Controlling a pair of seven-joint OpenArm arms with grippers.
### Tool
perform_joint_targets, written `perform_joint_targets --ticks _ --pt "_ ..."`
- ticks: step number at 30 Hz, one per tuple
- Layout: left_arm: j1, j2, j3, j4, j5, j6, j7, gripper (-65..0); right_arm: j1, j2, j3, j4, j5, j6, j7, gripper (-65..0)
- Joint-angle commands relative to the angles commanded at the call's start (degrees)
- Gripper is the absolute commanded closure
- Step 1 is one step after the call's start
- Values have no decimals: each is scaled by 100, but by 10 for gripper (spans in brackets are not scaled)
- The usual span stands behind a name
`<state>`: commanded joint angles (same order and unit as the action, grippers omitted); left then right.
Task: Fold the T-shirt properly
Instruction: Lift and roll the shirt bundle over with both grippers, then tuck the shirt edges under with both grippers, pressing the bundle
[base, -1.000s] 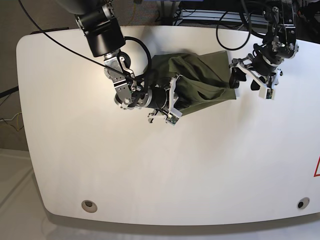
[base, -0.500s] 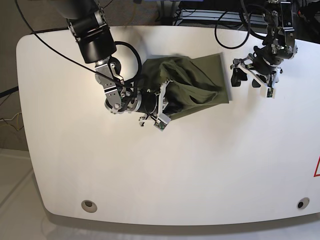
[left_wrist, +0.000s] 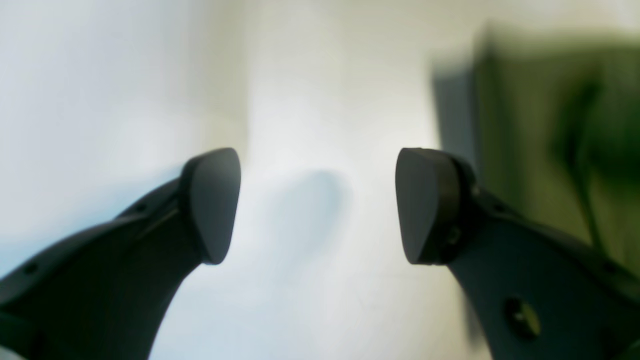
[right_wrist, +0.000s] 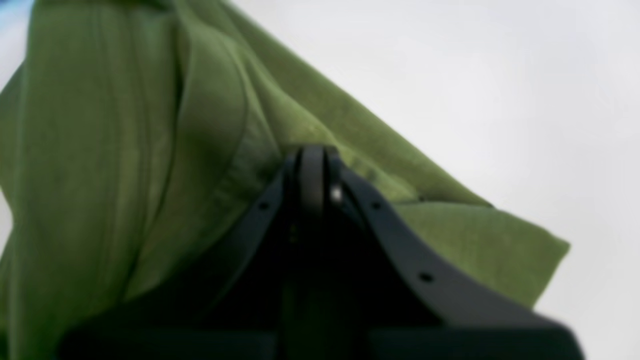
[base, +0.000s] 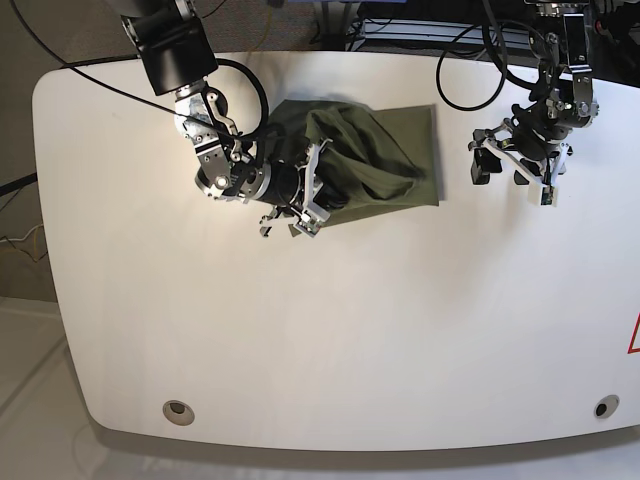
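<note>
The olive-green T-shirt (base: 385, 150) lies bunched and partly folded on the white table (base: 350, 330), at the back middle. My right gripper (base: 330, 195) is at the shirt's left front part, shut on a fold of the cloth. In the right wrist view the closed gripper (right_wrist: 312, 172) pinches the green T-shirt (right_wrist: 125, 150), which drapes up from it. My left gripper (base: 510, 178) is open and empty over bare table, a little to the right of the shirt's right edge. The left wrist view shows that gripper (left_wrist: 317, 205) spread wide, with the shirt (left_wrist: 540, 135) blurred at the right.
Black cables and equipment (base: 420, 25) run along the table's back edge. Two round holes sit near the front corners, one at the left (base: 178, 409) and one at the right (base: 600, 408). A red mark (base: 634, 335) shows at the right edge.
My right gripper has pulled the shirt left and towards the back of the table. My left gripper has moved away to the right of the shirt's edge, still open.
</note>
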<state>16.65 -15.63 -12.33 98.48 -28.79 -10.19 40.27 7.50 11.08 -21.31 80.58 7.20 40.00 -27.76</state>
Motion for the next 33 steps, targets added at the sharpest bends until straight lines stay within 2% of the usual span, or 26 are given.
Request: perform_joint_targets --ticks 2,6,12,14,16,26,33 --pt "67 68 21 173 -85 -5 0 -453 -213 20 104 506 146 0 70 0" --pt "228 111 173 463 -79 -5 -62 -454 -288 -46 272 859 214 0 63 0" --pt "579 201 692 742 -6 -16 -286 -457 -452 -94 850 1406 336 0 -32 -1" --pt "520 214 1062 700 -32 -13 -348 -454 -651 -59 1172 1718 330 0 -130 0" --pt "472 214 1119 660 -69 -15 -345 -453 -719 -56 1308 1822 337 0 -177 0" --pt "-191 190 949 166 -724 -17 20 -451 -1027 46 1664 2263 312 0 -579 -1" --pt "-448 226 872 -114 -866 -34 142 -451 -940 52 1664 2221 175 0 -720 -2"
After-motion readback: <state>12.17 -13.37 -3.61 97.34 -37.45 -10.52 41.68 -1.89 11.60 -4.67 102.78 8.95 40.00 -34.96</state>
